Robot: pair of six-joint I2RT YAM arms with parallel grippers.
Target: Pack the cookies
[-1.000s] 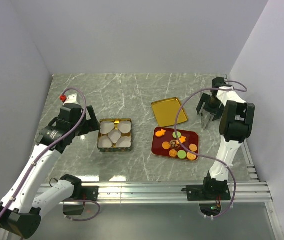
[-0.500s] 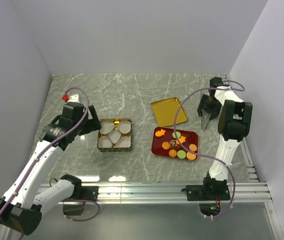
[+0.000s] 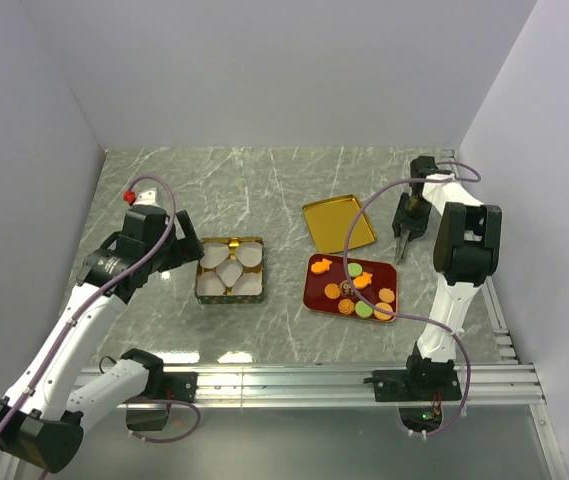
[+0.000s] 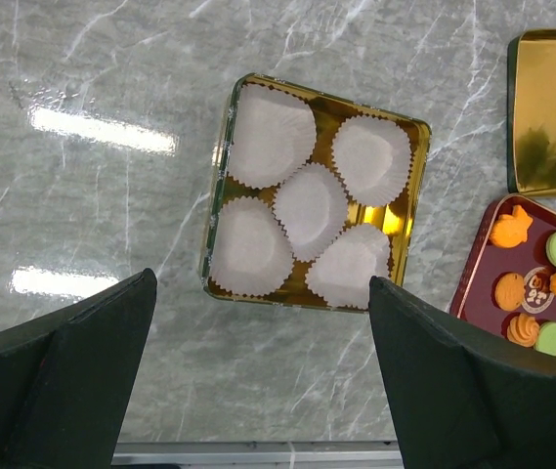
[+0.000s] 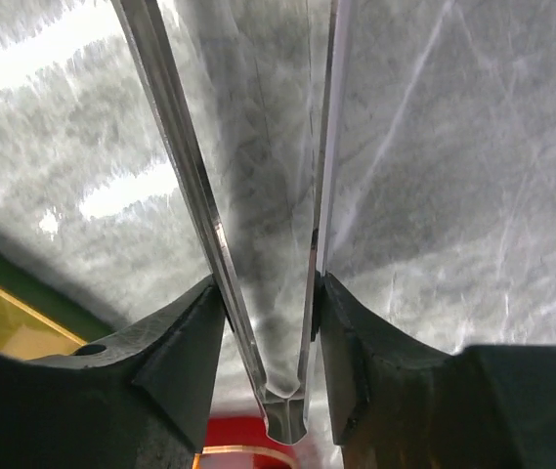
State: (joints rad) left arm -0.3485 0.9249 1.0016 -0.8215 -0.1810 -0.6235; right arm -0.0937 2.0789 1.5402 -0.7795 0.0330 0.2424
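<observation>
One marble table (image 3: 284, 180) carries everything. Left of centre sits a square gold tin (image 4: 221, 195). To its right lie a gold lid (image 3: 339, 225) and, nearer the arm bases, a red tray (image 4: 478, 283). The left pincer (image 4: 261, 278) hangs released above the tin, with nothing between its fingers. The right pincer (image 5: 268, 288), just right of the lid, is clenched on thin metal tongs (image 5: 185, 166). Five white paper cups (image 4: 309, 210) fill the tin. The cookies (image 4: 510, 290), orange, green and brown, lie on the tray.
</observation>
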